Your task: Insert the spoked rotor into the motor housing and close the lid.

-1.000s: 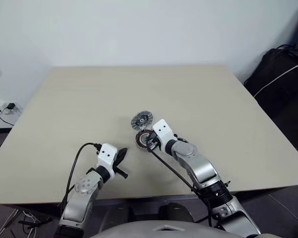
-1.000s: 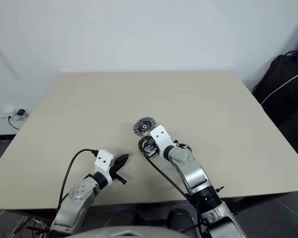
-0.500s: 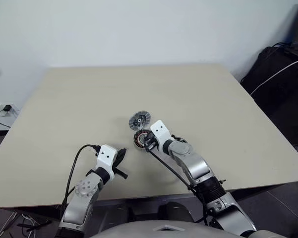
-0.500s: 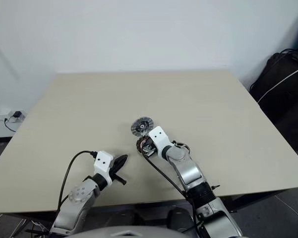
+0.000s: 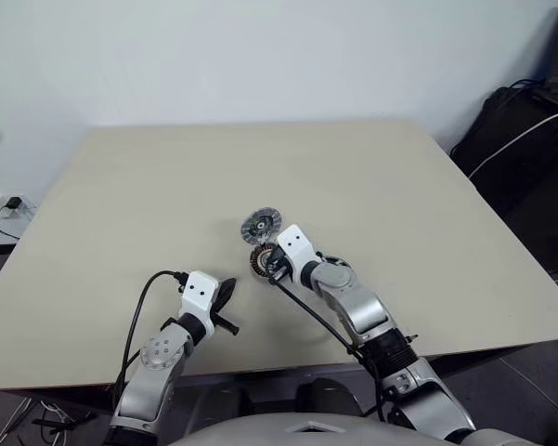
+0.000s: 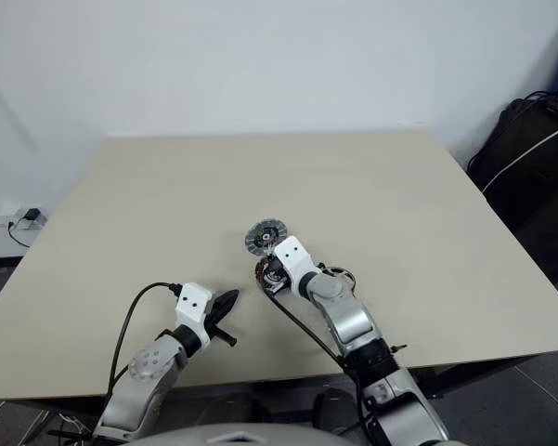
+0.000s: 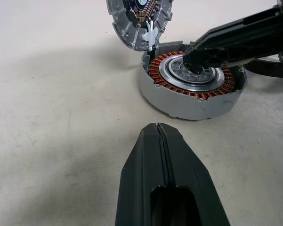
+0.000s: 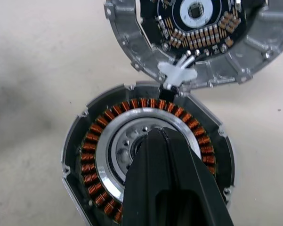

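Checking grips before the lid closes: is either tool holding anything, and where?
Nothing held. The shut right tool presses its tip at the copper-wound round housing's centre; the left tool is shut, empty.

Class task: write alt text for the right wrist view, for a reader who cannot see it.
The shut black right hand points into the silver centre of a round grey motor housing ringed with copper windings. Its round grey lid lies open beside it on the beige table.

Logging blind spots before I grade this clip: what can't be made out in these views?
- Housing centre: in the right wrist view the shut right end effector covers the centre of the motor housing; contact unclear.
- Lid: cut off by the frame edge in both wrist views.
- Head views: motor housing partly behind the right arm, too small to judge seating.
- Left end effector: shut, blocks the table beyond.
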Tool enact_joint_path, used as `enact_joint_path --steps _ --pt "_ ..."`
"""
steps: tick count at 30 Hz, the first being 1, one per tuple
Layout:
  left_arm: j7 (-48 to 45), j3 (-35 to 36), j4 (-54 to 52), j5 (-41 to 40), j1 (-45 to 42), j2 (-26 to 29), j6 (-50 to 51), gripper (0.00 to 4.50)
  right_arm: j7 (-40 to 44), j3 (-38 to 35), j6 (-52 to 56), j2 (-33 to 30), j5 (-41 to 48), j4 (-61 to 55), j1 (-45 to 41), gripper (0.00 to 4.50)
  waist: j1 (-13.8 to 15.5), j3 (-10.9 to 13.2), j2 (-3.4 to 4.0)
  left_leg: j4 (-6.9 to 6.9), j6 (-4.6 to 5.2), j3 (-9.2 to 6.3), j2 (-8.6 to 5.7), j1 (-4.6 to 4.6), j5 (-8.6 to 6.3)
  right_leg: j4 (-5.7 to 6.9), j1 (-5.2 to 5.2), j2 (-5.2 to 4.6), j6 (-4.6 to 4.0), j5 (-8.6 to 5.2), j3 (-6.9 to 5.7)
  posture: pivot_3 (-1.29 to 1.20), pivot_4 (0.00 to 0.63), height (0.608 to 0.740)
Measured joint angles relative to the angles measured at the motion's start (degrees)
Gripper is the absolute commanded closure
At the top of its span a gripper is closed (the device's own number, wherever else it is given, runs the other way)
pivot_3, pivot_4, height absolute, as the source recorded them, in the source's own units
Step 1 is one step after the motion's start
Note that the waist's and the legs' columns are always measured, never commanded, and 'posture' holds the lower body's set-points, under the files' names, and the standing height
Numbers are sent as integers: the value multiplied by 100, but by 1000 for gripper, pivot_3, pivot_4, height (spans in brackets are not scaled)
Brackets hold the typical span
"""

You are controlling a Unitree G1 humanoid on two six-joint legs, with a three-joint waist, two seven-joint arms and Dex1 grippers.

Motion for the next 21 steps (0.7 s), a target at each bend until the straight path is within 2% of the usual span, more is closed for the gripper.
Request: enact_joint_path --steps 21 --pt "41 1 0 -1 -2 -1 13 4500 36 -61 -535 326 -105 906 -313 4486 -74 -2 1 -6 -23 2 4 4 13 8 -4 3 -1 0 1 0 0 740"
